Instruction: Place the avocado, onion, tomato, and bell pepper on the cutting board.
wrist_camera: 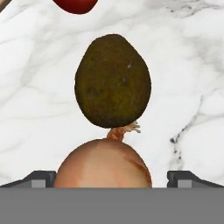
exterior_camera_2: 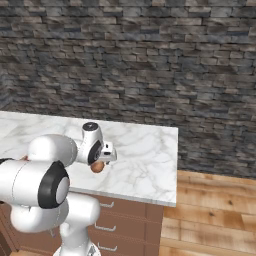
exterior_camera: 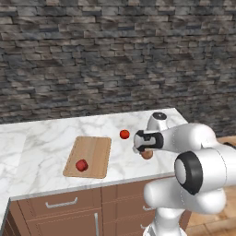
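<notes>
A wooden cutting board [exterior_camera: 94, 152] lies on the counter with the crimson bell pepper [exterior_camera: 81, 165] on its near part. The bright tomato [exterior_camera: 124, 134] sits on the marble to the board's right, and its lower edge shows at the top of the hand view [wrist_camera: 75, 4]. My gripper [exterior_camera: 141, 150] [exterior_camera_2: 103, 159] is above the tan onion [exterior_camera: 147, 155] [exterior_camera_2: 97, 166]. In the hand view it stands open [wrist_camera: 111, 178], one fingertip [wrist_camera: 41, 178] on each side of the onion [wrist_camera: 103, 164]. Just beyond the onion, touching its stem end, lies the dark avocado [wrist_camera: 113, 81].
The marble counter [exterior_camera: 41, 143] backs onto a dark brick wall [exterior_camera: 92, 60]. Its right end [exterior_camera_2: 176, 165] drops to a wooden floor [exterior_camera_2: 215, 215]. Brown drawers [exterior_camera: 60, 205] run under the front edge. My own arm hides part of the counter near the onion.
</notes>
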